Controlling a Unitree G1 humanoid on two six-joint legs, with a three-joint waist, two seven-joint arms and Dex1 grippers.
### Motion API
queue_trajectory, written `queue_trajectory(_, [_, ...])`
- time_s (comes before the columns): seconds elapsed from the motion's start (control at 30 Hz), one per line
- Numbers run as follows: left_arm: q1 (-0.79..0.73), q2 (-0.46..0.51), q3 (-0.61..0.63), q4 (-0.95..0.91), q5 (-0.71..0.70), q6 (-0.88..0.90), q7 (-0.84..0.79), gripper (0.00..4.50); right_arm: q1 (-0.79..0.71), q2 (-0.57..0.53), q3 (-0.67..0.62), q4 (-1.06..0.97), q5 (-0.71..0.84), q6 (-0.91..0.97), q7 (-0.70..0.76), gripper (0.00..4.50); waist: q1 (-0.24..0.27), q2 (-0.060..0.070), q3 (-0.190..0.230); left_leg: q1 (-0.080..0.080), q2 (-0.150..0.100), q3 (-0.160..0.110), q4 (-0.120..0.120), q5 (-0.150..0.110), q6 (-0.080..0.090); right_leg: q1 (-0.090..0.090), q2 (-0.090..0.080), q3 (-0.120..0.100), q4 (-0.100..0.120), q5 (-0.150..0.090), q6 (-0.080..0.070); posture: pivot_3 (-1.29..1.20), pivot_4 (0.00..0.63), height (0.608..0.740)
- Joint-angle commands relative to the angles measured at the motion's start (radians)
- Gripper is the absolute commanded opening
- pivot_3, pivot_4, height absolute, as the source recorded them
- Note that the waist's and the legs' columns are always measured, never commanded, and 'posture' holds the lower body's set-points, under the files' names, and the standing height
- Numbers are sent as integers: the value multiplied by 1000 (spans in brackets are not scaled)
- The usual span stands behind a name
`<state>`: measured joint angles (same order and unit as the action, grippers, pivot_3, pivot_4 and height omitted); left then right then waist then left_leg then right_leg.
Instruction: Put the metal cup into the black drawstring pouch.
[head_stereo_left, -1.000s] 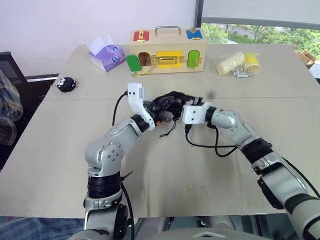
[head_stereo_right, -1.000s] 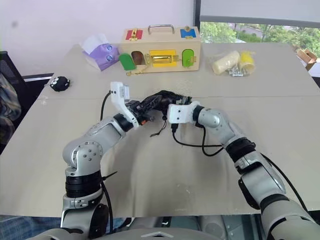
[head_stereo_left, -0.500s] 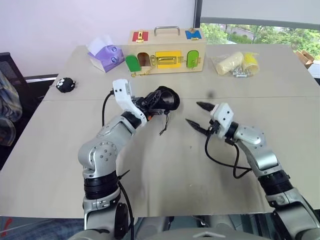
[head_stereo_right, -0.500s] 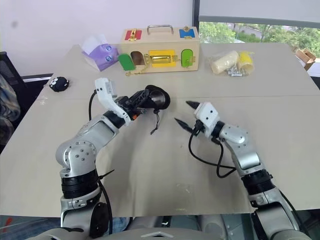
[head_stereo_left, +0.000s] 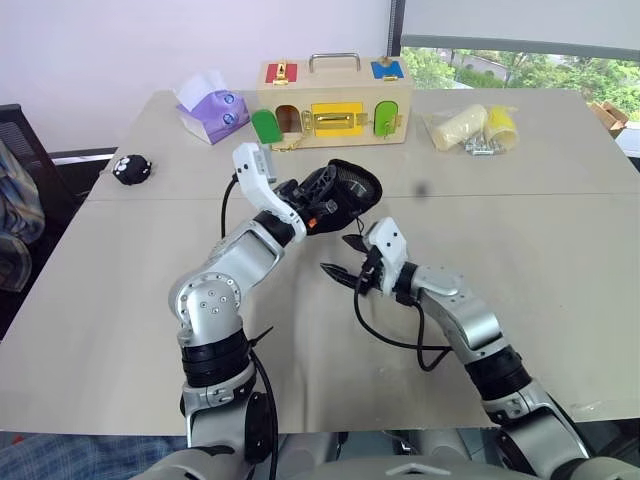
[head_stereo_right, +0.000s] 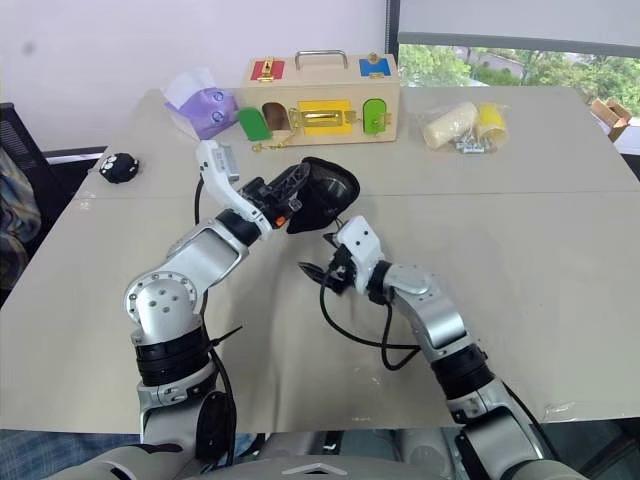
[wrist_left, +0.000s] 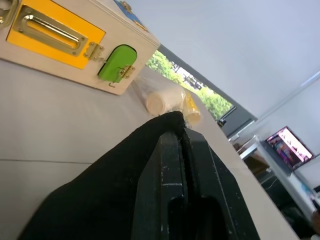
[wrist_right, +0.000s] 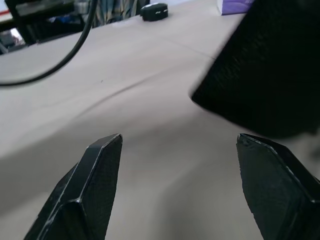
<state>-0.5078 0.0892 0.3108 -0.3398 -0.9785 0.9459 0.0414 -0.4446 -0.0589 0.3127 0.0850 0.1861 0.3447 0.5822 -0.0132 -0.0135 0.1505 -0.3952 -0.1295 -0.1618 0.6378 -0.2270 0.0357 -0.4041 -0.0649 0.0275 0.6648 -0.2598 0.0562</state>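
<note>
while the left gripper (head_stereo_left: 318, 203) pinches the black drawstring pouch (head_stereo_left: 350, 187) aloft, its hold could slip; right gripper (head_stereo_left: 345, 257), at six o'clock, gapes empty.

Matt black cloth pouch (head_stereo_left: 350, 190); smooth, seemingly wooden latch box (head_stereo_left: 335, 100).

The right hand (head_stereo_left: 345, 258) has pulled back below the black drawstring pouch (head_stereo_left: 345, 192).

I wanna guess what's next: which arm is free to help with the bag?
Right: its open, empty tool sits just below the soft black fabric pouch; the left tool is shut on it.
</note>
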Motion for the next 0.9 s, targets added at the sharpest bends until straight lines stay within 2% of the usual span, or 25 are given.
queue_trajectory(0.03, [-14, -3, 12, -42, -51, -10, 37, 0, -45, 56, -48, 29, 16, -19, -46, 3669, 0, 0, 0, 0, 0, 0, 0, 0, 0, 0, 0, 0, 0, 0, 0, 0, 150, 740])
queue_trajectory(0.1, [-10, 2, 12, -45, -60, -12, 50, 0, -55, 88, -79, 34, 35, -17, -73, 3180, 0, 0, 0, 0, 0, 0, 0, 0, 0, 0, 0, 0, 0, 0, 0, 0, 150, 740])
queue_trajectory(0.13, [-8, 4, 9, -47, -61, -11, 55, 0, -57, 89, -85, 34, 29, -13, -86, 3078, 0, 0, 0, 0, 0, 0, 0, 0, 0, 0, 0, 0, 0, 0, 0, 0, 150, 740])
queue_trajectory(0.23, [-7, 11, 7, -51, -77, -11, 69, 0, -49, 81, -89, 26, 10, -4, -99, 1847, 0, 0, 0, 0, 0, 1, 0, 0, 0, 0, 0, 1, 0, 0, 0, 0, 150, 740])
queue_trajectory(0.33, [-7, 15, 3, -50, -90, -9, 84, 0, -38, 81, -102, 21, 8, 11, -119, 185, 0, 0, 0, 0, 0, 1, 0, 0, 0, 0, 0, 1, 0, 0, 0, 0, 150, 740])
queue_trajectory(0.37, [-6, 19, 1, -51, -94, -7, 86, 0, -33, 73, -99, 19, 0, 11, -119, 73, 0, 0, 0, 0, 0, 1, 0, 0, 0, 0, 0, 1, 0, 0, 0, 0, 150, 740])
queue_trajectory(0.43, [-6, 29, 2, -47, -102, -7, 89, 0, -16, 40, -87, -18, 37, 79, -59, 73, 0, 0, 0, 0, 0, 1, 0, 0, 0, 0, 0, 1, 0, 0, 0, 0, 150, 740])
queue_trajectory(0.47, [-6, 36, 3, -42, -104, -10, 89, 0, -5, 17, -72, -47, 36, 93, -34, 629, 0, 0, 0, 0, 0, 1, 0, 0, 0, -1, 0, 1, 0, 0, 0, 0, 150, 740])
queue_trajectory(0.5, [-7, 41, 4, -38, -107, -12, 89, 0, 3, 5, -66, -59, 10, 68, -48, 887, 1, 0, 0, 0, 0, 1, 0, 0, 0, 0, 0, 1, 0, 0, 0, 0, 150, 740])
queue_trajectory(0.57, [-11, 49, 6, -30, -111, -17, 89, 0, 18, -30, -55, -76, -55, 43, -89, 1854, 1, 0, 0, 0, 0, 1, 0, 0, 0, -1, 0, 1, 0, 0, 0, 0, 150, 740])
queue_trajectory(0.6, [-15, 52, 7, -28, -113, -19, 90, 0, 29, -52, -48, -93, -66, 54, -83, 2207, 1, 0, 0, 0, 0, 2, 0, 0, 0, -1, 0, 1, 0, 0, 0, 0, 150, 740])
queue_trajectory(0.67, [-22, 56, 8, -18, -116, -23, 87, 0, 52, -108, -34, -138, -66, 107, -46, 3230, 1, 0, 0, 0, 0, 2, 0, 0, 0, -1, 0, 1, 0, 0, 0, 0, 150, 740])
queue_trajectory(0.8, [-32, 63, 5, -3, -124, -24, 79, 0, 53, -144, -70, -185, -54, 178, -59, 3230, 0, 0, 0, 0, 0, 2, 0, 0, 0, -1, 0, 2, 0, 0, 0, 0, 150, 740])
queue_trajectory(0.9, [-36, 66, -1, 7, -133, -23, 75, 0, 21, -97, -93, -153, -33, 161, -81, 3230, -1, 0, 0, 0, 1, 3, 0, 0, 0, -1, 1, 2, 1, 0, 0, 0, 150, 740])
